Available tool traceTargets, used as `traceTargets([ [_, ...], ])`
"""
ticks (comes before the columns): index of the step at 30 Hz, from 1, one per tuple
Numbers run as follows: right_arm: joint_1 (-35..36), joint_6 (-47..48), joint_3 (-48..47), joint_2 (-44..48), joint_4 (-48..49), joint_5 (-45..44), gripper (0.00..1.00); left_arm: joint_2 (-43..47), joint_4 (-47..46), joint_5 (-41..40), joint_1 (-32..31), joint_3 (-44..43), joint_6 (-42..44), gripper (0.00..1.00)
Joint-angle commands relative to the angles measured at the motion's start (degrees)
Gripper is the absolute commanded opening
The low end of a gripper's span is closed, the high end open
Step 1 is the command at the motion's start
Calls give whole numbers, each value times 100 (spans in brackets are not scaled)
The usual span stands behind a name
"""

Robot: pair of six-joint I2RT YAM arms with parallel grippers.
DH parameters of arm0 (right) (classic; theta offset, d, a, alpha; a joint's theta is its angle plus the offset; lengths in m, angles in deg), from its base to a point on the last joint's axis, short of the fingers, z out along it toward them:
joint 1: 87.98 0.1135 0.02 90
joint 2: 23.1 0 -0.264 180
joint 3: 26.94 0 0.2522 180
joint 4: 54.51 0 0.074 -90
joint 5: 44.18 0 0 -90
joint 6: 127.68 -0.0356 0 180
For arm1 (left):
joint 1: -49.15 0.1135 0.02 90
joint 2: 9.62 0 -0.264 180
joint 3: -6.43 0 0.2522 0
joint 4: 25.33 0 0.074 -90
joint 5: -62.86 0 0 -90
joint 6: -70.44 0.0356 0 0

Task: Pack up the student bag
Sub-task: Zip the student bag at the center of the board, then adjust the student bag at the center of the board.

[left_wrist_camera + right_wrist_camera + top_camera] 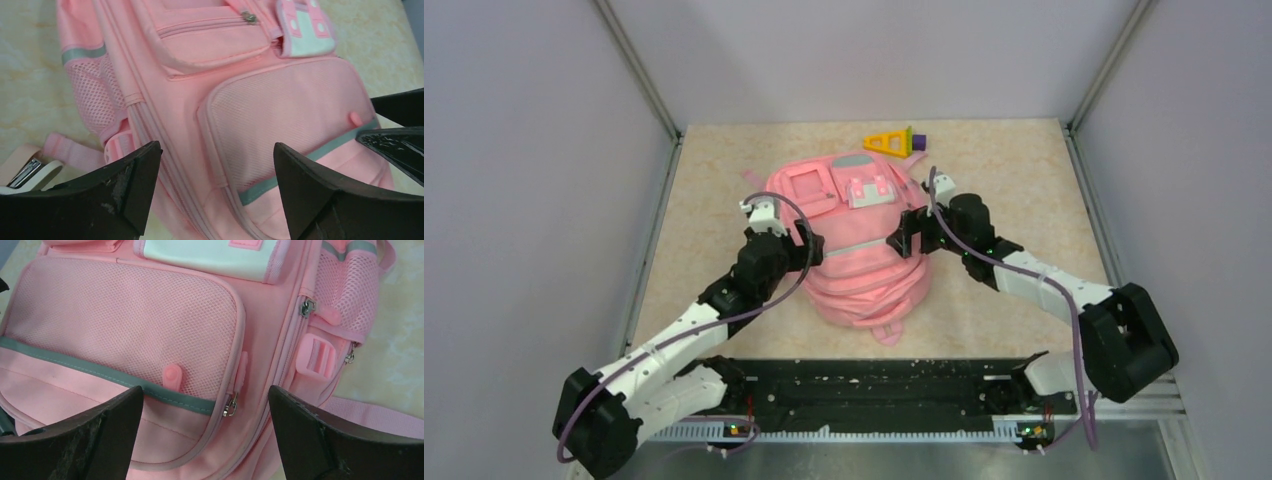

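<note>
Dark fingers fill the bottom of both my wrist views. Left gripper [217, 160] is spread wide over the mesh front pocket and right gripper [206, 400] is wide too, neither clamped on anything. Student bag [864, 270] lies flat, front pockets up, mid-table, with one gripper at each side. Yellow-and-purple toy [894, 141] sits just beyond its far end on the beige table [1024, 180].
</note>
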Motion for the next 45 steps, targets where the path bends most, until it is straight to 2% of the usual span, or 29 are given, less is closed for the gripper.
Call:
traceTargets([
  [1,-20,214,-370,-312,699,255,89,-295,-93,16,202,38,-228,86],
  [5,-18,245,-490,-508,799,462,82,-581,-94,-35,240,-32,-255,79],
  [14,-20,336,-508,-720,1212,821,83,-905,-422,69,336,109,-349,49],
  [22,-20,-36,-403,-463,804,902,68,-1063,-512,45,487,96,-503,0],
  [27,-20,-410,81,143,334,888,61,-1048,-619,-27,557,131,-510,0],
  [32,5,-635,629,1025,-37,1315,60,-1053,-668,-86,604,136,-515,0],
  [36,50,-472,883,1787,-511,1632,60,-1087,-685,-76,663,114,-405,0],
  [38,50,-348,961,2150,-676,1258,60,-1118,-737,7,730,111,-284,0],
  [41,43,-315,978,2405,-737,209,65,-1187,-917,534,1020,129,-42,0],
  [43,-11,-195,939,2287,-591,-181,69,-1265,-898,839,1250,53,130,0],
  [45,-88,-176,838,1991,-264,-197,76,-1365,-868,1105,1505,-71,309,0],
])
